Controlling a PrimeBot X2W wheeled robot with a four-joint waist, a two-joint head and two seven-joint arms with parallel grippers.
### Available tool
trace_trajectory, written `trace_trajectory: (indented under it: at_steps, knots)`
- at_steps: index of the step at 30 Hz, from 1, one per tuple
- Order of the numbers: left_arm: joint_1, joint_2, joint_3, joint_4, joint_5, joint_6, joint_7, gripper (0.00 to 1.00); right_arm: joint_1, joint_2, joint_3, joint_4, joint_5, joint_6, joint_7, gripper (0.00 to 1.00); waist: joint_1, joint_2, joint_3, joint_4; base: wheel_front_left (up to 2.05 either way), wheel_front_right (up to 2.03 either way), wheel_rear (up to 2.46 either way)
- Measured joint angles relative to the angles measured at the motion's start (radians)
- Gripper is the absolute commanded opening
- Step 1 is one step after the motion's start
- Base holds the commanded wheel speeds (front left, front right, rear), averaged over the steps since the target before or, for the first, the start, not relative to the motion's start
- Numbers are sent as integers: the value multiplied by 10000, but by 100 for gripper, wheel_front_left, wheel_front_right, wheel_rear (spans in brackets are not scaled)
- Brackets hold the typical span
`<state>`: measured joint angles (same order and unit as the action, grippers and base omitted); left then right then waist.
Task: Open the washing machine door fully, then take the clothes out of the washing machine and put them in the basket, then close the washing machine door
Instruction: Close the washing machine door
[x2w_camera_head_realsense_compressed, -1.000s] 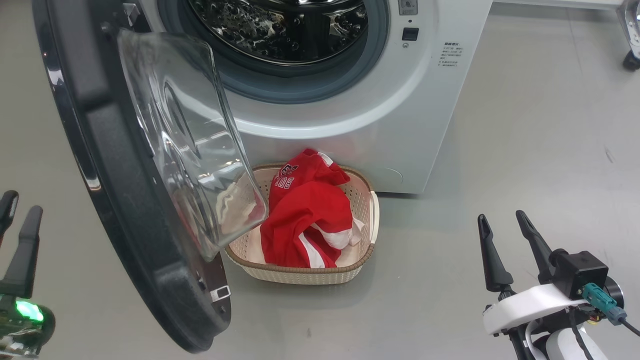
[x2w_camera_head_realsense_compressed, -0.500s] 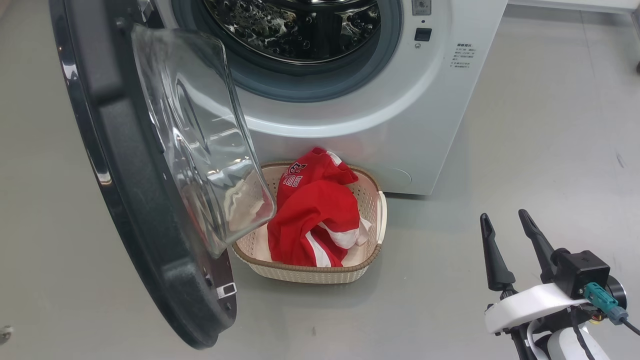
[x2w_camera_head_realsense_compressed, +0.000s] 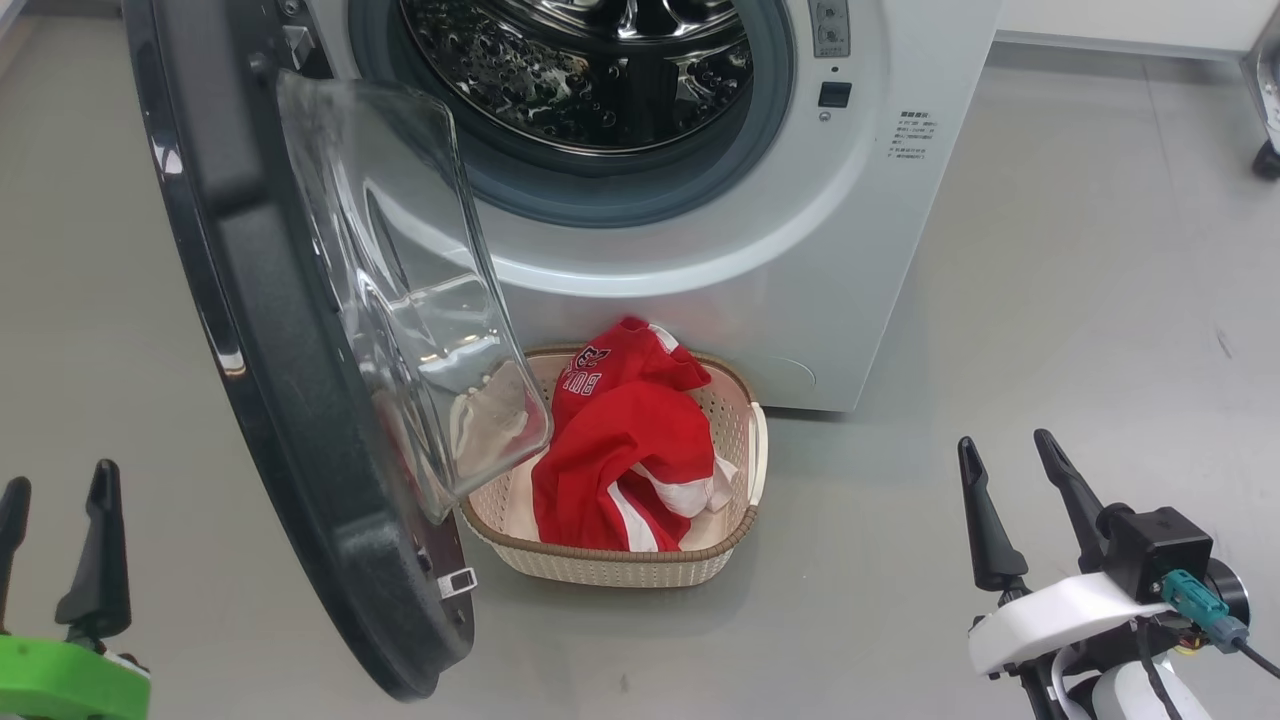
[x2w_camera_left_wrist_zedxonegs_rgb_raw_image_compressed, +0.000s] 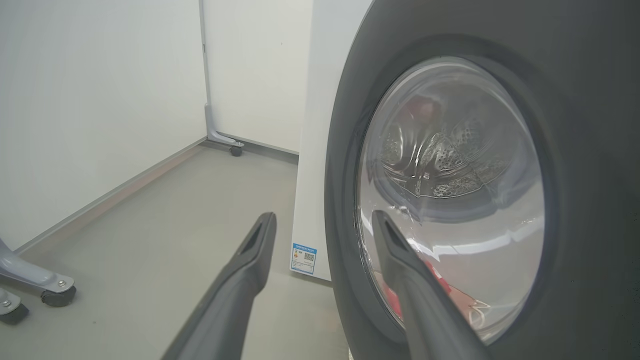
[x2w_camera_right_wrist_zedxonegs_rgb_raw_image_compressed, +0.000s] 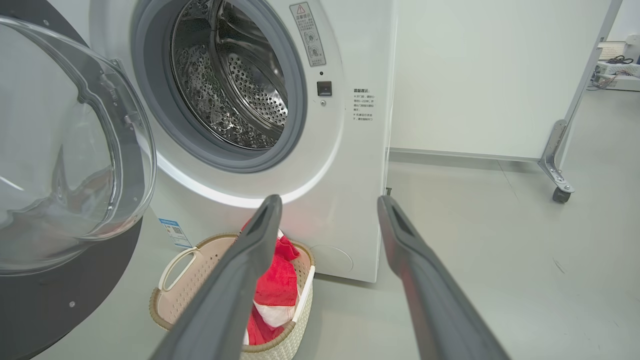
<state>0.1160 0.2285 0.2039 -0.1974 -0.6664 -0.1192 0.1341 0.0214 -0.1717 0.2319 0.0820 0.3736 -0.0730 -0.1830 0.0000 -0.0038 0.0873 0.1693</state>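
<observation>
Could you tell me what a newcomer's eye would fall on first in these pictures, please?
First, the bright red clothes heaped in the cream basket on the floor in front of the washing machine. Next, the washing machine door, wide open at the left of the head view, its glass bowl hiding the basket's left end, and the shiny steel drum behind.

1 machine (x2w_camera_head_realsense_compressed: 700, 300), 1 door (x2w_camera_head_realsense_compressed: 250, 350), 1 basket (x2w_camera_head_realsense_compressed: 620, 565).
</observation>
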Motion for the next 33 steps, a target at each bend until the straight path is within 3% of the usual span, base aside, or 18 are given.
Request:
trace_trajectory:
  at_steps: [14,33]
  knots:
    - [498,-422,-1072,690,1973,754,-911,100,272,58,142,163,0,0,2,100,0,0,-387,-27,0,0,0]
    - [660,-834,-1540,1009,2631,1321,-1371,100,521,104,190,163,-15,-15,4,100,0,0,-584,-134,0,0,0]
